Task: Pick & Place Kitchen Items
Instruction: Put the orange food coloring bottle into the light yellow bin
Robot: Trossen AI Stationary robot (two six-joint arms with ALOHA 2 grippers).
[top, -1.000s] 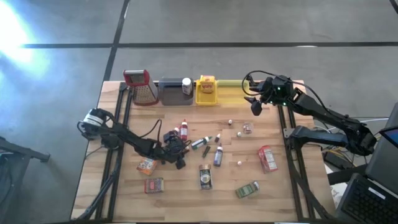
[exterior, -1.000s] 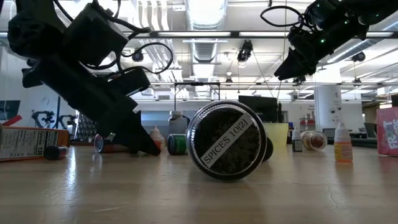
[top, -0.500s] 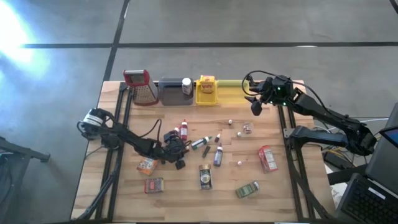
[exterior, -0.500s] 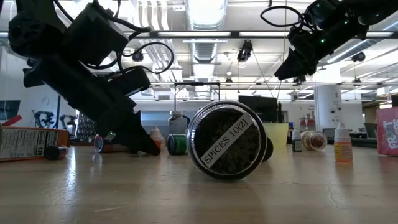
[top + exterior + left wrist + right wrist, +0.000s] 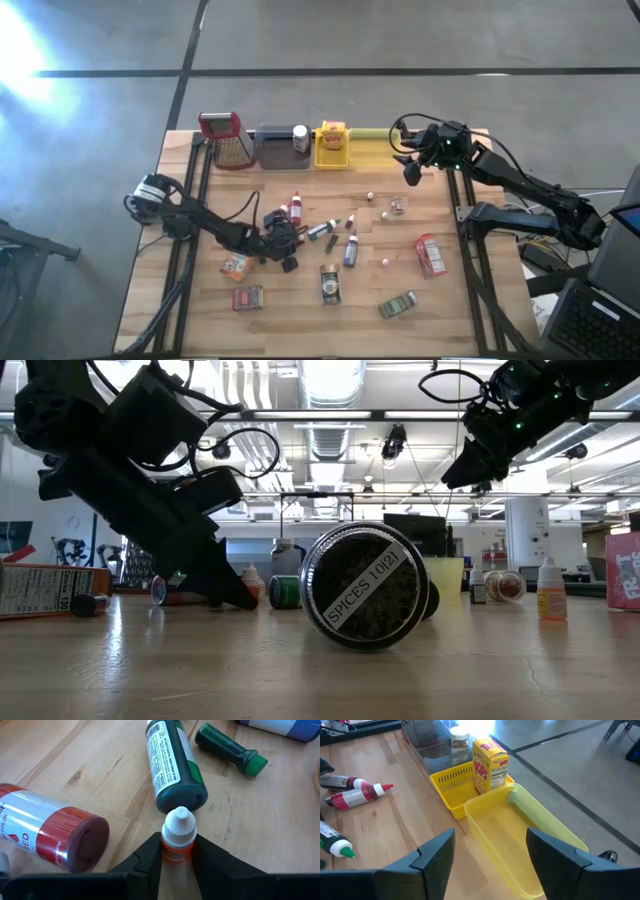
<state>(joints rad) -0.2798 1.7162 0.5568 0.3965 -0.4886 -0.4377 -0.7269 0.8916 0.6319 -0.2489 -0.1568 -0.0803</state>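
The kitchen items lie scattered on the wooden table: a spice jar [image 5: 330, 283], a red packet [image 5: 431, 254], an orange packet [image 5: 236, 266] and two small tins [image 5: 247, 297] [image 5: 397, 304]. My left gripper [image 5: 288, 243] is low at the table's middle left, shut on a small orange bottle with a white cap [image 5: 178, 822]. Beside it lie a dark green bottle [image 5: 172, 765] and a red bottle [image 5: 50, 837]. My right gripper [image 5: 410, 168] hangs open, high at the far right near the yellow-green tray [image 5: 520, 835], holding nothing. My left gripper pinches the small bottle's orange body [image 5: 176, 851], just below the white cap, between its two fingers [image 5: 150, 857]. The fingers slant down from the table's left, and the cap points up. In the low view the fingertips [image 5: 238, 598] are down at the table top.
Along the far edge stand a red-topped grater [image 5: 228, 140], a grey tray [image 5: 275, 152] with a jar, a yellow basket [image 5: 332, 152] with a box, and the yellow-green tray [image 5: 372, 138]. More small bottles [image 5: 350, 248] lie at the middle. Dark frame rails run down both sides.
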